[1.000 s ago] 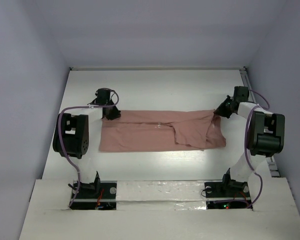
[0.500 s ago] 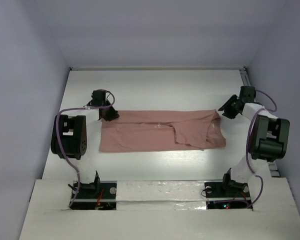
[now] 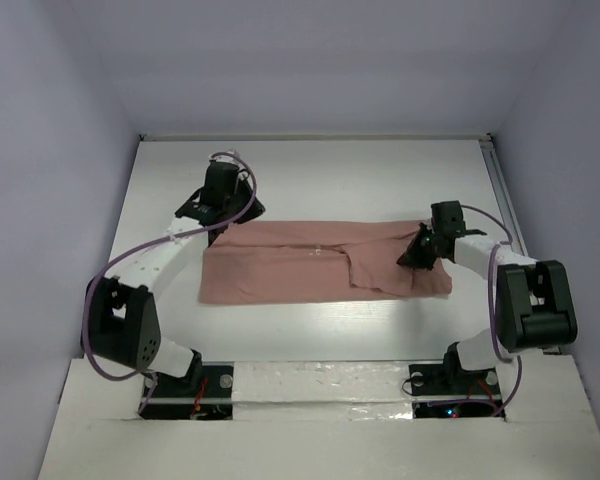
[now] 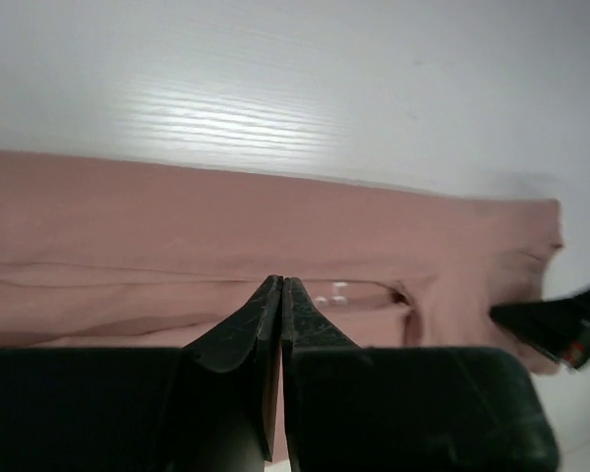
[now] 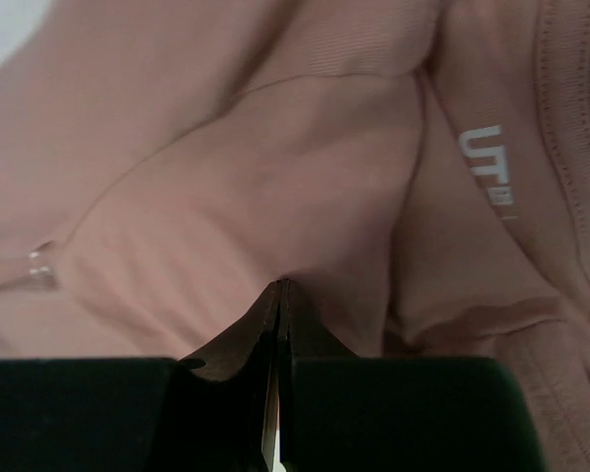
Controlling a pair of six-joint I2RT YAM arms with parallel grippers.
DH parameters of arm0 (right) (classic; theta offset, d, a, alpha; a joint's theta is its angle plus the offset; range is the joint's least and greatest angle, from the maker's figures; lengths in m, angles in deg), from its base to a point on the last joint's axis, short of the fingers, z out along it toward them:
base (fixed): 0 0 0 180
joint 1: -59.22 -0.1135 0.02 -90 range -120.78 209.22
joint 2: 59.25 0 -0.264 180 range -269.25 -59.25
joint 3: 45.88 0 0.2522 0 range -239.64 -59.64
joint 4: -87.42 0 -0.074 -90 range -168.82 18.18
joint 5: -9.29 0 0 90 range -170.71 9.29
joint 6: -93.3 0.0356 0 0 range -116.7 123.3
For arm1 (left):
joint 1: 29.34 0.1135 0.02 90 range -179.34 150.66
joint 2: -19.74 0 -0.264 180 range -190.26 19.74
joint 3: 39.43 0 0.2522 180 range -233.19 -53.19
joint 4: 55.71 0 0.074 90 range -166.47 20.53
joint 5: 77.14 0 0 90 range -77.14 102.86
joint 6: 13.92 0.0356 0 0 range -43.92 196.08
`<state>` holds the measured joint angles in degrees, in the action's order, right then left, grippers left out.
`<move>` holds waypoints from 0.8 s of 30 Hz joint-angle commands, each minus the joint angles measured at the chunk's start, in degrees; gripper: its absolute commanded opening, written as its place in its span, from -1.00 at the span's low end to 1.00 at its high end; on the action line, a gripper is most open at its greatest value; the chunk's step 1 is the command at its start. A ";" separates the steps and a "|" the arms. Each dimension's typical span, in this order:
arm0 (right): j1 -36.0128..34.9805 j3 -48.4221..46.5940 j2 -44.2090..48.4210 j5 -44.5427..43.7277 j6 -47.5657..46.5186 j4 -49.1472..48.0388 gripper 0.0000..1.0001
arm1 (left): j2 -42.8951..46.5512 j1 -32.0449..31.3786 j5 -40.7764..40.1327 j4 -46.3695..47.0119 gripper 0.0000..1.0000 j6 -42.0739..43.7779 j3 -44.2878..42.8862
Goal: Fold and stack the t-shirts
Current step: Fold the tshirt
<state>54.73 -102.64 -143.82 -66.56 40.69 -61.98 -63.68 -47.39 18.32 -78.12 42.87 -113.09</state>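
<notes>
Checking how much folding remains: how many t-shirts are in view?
1. The pink t-shirt lies as a long strip across the middle of the table. A second could be hidden beneath it.

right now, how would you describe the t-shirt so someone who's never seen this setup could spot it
Start at the white table and look across its middle, between the left arm and the right arm. The t-shirt lies there flat as a long band, its layered end toward the right arm. It is the only soft, salmon-pink thing among hard white and black parts.
</notes>
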 commanded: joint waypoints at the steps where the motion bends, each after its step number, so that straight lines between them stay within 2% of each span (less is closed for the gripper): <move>1: -0.52 -1.99 -3.04 -0.79 0.93 -1.55 -0.90 | 5.45 -3.48 -2.37 -0.76 -1.00 0.78 -3.38; 5: -1.22 -8.13 -12.35 -1.41 0.85 -3.21 -0.91 | 8.27 -4.63 -2.55 -1.37 -1.00 0.34 -4.96; 10: -1.75 -30.07 -31.49 -0.28 1.02 -2.35 -0.92 | 12.22 -5.15 -3.34 -4.53 -1.00 0.08 -5.32; 11: -2.97 -43.78 -40.05 -0.09 1.20 0.71 -0.92 | 12.92 -5.16 -3.60 -5.15 -1.00 -0.18 -4.97; 14: -5.26 -74.74 -56.17 3.15 0.67 9.92 -0.89 | 15.56 -5.16 -4.83 -8.31 -1.00 -0.45 -3.65; 15: -6.66 -102.18 -68.23 4.03 0.76 19.71 -0.85 | 16.78 -5.16 -4.93 -9.71 -1.00 -0.36 -3.47; 16: -6.67 -115.59 -73.23 5.87 1.45 23.81 -0.76 | 17.14 -5.16 -4.93 -10.51 -1.00 -0.10 -3.38; 17: -7.19 -125.12 -76.23 7.37 4.33 26.72 -0.49 | 17.32 -5.16 -7.10 -11.21 -1.00 0.16 -3.64; 18: -7.20 -128.26 -74.26 8.69 4.97 27.10 -0.31 | 17.41 -5.16 -7.56 -12.18 -1.00 0.60 -4.08; 19: -7.20 -123.16 -69.89 9.57 4.37 26.84 -0.15 | 17.32 -5.16 -7.48 -12.36 -1.00 0.78 -4.52; 20: -8.24 -114.24 -63.67 9.23 0.53 20.92 0.10 | 17.06 -5.16 -7.47 -12.45 -1.00 0.87 -5.66; 21: -9.12 -102.14 -55.95 8.44 -0.90 14.69 0.25 | 16.97 -5.16 -7.56 -12.36 -0.97 1.13 -6.36; 22: -10.26 -76.78 -40.13 6.52 -1.26 7.92 0.47 | 16.62 -5.16 -7.48 -12.10 -0.96 1.31 -6.89; 23: -10.27 -67.13 -33.79 6.33 0.04 0.11 0.72 | 16.53 -5.16 -7.39 -11.84 -0.90 1.31 -7.77; 24: -10.27 -59.64 -28.59 6.59 1.01 -1.53 0.74 | 16.36 -5.16 -7.30 -11.40 -0.88 1.39 -8.04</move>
<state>46.12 -181.83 -198.09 -59.96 42.07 -54.24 -47.46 -52.48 12.02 -89.90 43.08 -117.46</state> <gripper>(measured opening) 0.835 0.049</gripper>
